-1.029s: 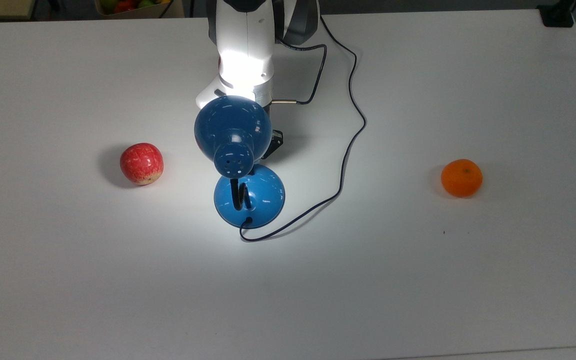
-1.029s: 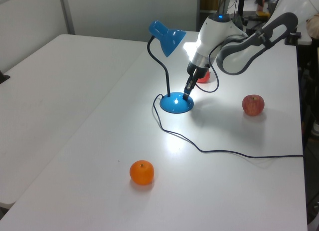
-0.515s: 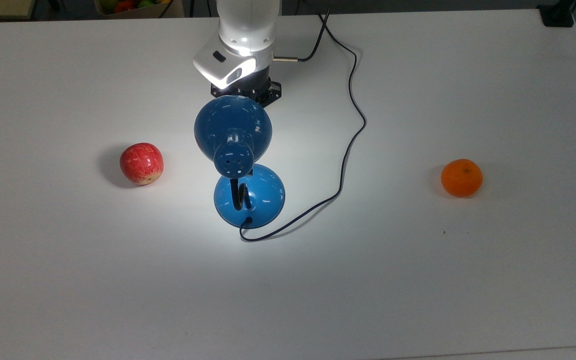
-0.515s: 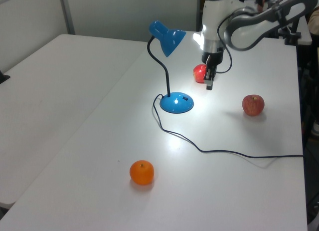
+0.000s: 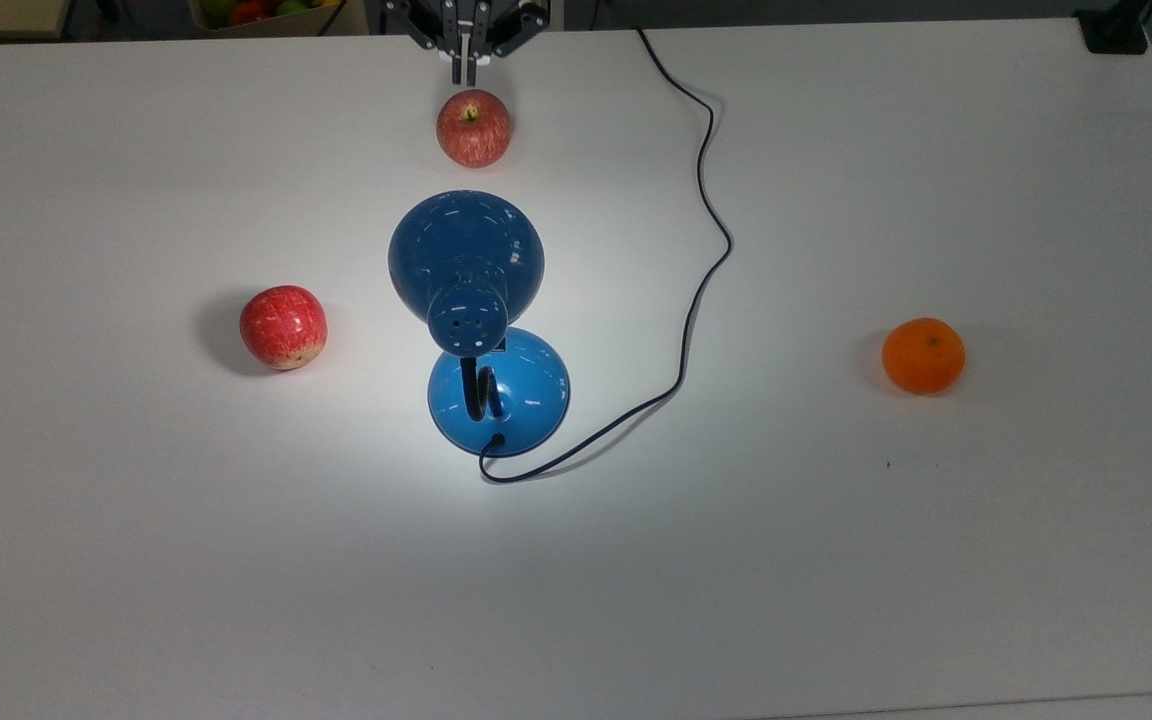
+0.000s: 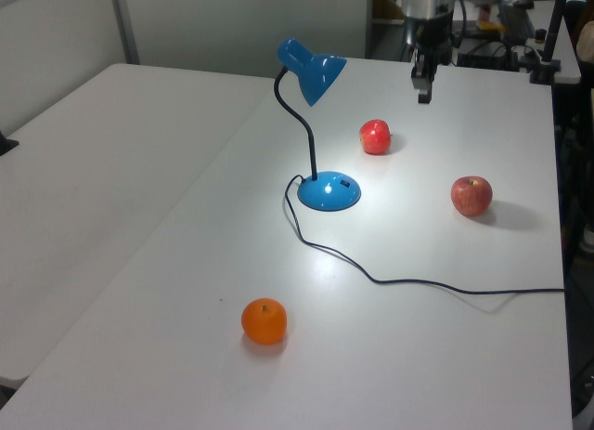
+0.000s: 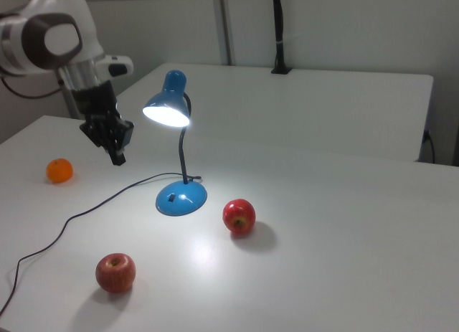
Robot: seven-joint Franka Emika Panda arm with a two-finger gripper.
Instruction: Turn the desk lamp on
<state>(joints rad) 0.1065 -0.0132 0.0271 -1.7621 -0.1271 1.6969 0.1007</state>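
Lamp step judged done: desk lamp lit, throwing a bright pool on the table, standing well below and beyond the fingers. Fingers narrow, pinched together, holding nothing, lifted clear. Next call, likely: nothing but parking the arm away from cord and apples.

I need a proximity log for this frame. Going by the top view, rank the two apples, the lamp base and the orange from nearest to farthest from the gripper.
Measured from the gripper at the top view's upper edge:
1. Upper apple, just below the gripper.
2. Left apple, toward the top view's left.
3. Lamp base, centre, below the shade; fairly close to the left apple's rank.
4. Orange, far on the top view's right.
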